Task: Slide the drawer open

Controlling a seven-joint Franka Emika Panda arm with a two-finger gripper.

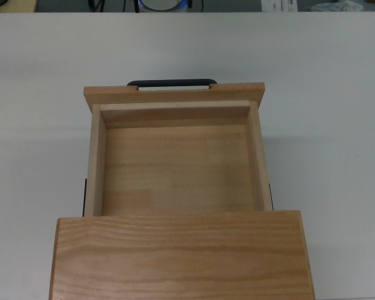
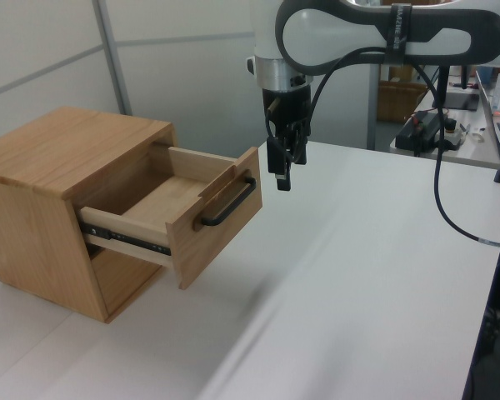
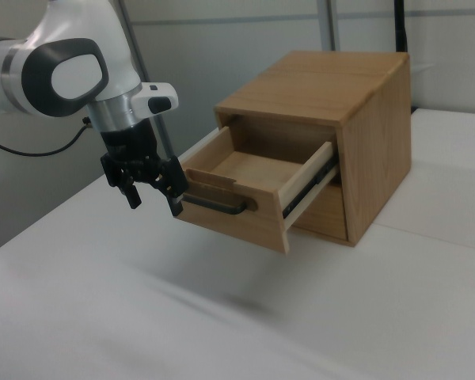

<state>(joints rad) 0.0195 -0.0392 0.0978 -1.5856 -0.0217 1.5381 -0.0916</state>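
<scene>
Bright, even overhead lighting — soft, faint shadows fall on the matte white table (image 2: pixel 358 275) beneath the light wood drawer (image 2: pixel 208 208). Mild glare whitens the tabletop; focus is slightly soft throughout — no marked edge distortion.

arm (image 2: pixel 375 33): glossy white shell with dark grey rounded joint bands
wrist (image 3: pixel 131 107): silver-grey metal ring under the white shell
gripper (image 3: pixel 153 202): black, two straight fingers
cable (image 2: pixel 450 175): black, runs from the arm down along the left view's right
marking: small light lettering on one grey band, unreadable
</scene>
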